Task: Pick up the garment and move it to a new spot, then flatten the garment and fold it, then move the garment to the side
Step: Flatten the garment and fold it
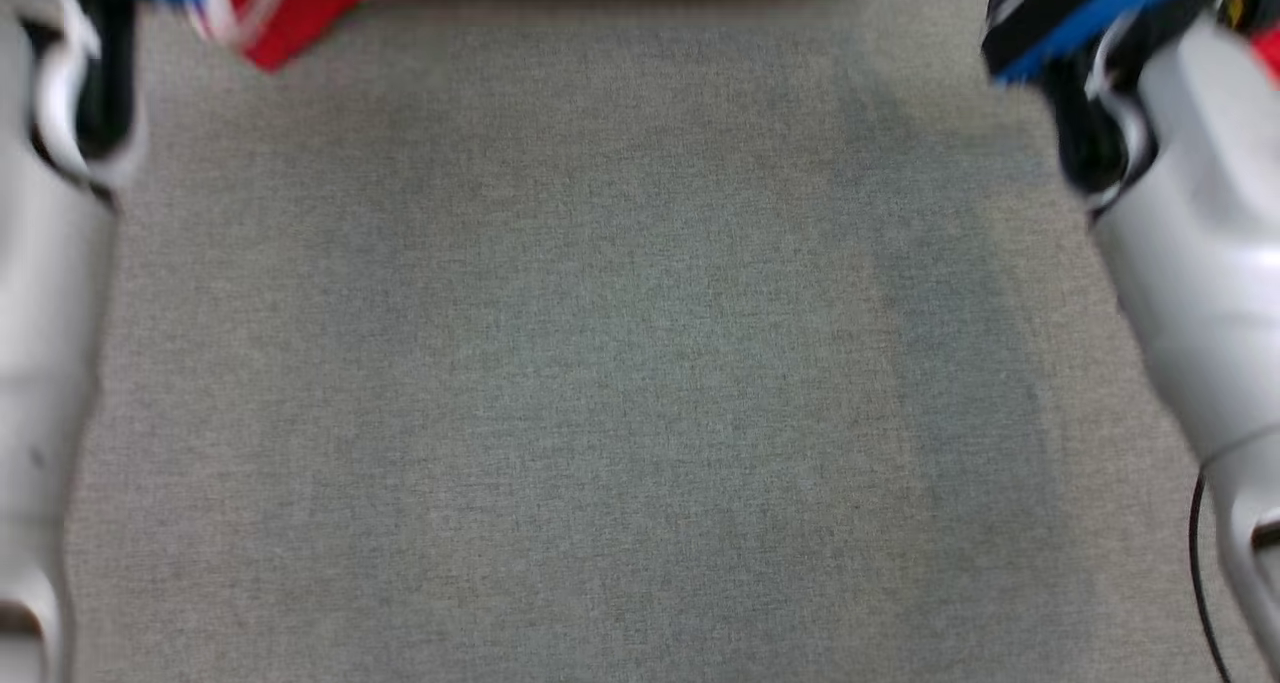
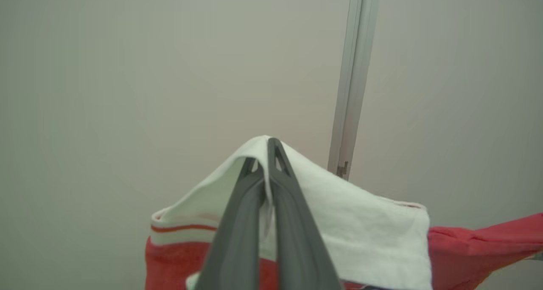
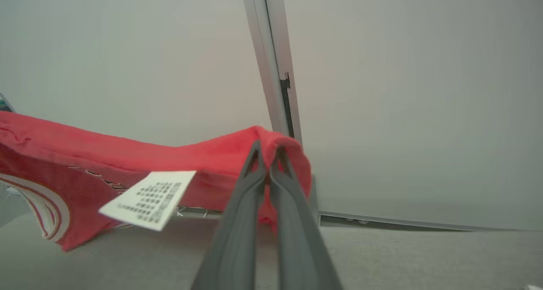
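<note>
Both arms reach forward: left forearm (image 1: 40,313) and right forearm (image 1: 1200,263) run up the two edges of the head view. The left gripper (image 2: 263,154) is pinched tight on a white fold of the garment (image 2: 365,222); cloth peaks at the tips and drapes down either side. The right gripper (image 3: 266,152) is clamped on a red edge, fabric humped over the tips. From there the garment runs off left, sagging, with its care label (image 3: 148,198) hanging just left of the fingers. Grey tabletop (image 3: 424,260) lies below; can't tell if the cloth touches it. A metal post (image 3: 271,69) stands behind the tips.
</note>
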### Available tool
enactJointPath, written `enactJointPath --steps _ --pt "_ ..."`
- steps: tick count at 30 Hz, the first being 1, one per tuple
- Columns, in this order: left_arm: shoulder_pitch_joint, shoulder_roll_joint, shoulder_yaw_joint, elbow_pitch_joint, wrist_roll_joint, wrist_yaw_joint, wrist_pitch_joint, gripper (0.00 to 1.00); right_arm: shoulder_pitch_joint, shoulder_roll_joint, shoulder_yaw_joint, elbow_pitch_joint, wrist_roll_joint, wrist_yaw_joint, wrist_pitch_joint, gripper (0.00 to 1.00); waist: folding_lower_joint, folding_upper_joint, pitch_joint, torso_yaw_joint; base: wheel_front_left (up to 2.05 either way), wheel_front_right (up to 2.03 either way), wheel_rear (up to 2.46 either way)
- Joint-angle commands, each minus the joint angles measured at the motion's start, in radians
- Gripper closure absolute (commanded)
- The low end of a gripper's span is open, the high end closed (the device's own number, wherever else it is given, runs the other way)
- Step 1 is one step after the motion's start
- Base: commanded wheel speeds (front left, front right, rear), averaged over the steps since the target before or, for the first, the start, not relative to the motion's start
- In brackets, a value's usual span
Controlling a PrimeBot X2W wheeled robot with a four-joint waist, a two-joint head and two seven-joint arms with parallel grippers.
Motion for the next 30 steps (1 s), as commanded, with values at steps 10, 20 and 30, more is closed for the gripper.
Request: enactJointPath --steps 10,20,30 --pt "0.682 -0.091 0.199 -0.346 0.111 0.066 -0.005 1.0 0.484 -0.08 0.092 -0.253 0.135 0.001 -0.011 1.0 0.0001 -0.0001 -0.128 -0.003 0.0 0.0 0.0" --pt "1.126 -0.2 0.241 -0.518 0.158 0.086 -0.005 1.0 0.888 -0.135 0.04 -0.423 0.172 0.001 -0.011 1.0 0.0001 -0.0001 -0.249 0.02 0.0 0.0 0.0" --pt "1.378 -0.222 0.23 -0.598 0.167 0.111 -0.004 1.0 1.197 -0.145 -0.085 -0.563 0.127 0.0 0.003 1.0 0.0001 -0.0001 -0.312 0.04 0.0 0.0 0.0"
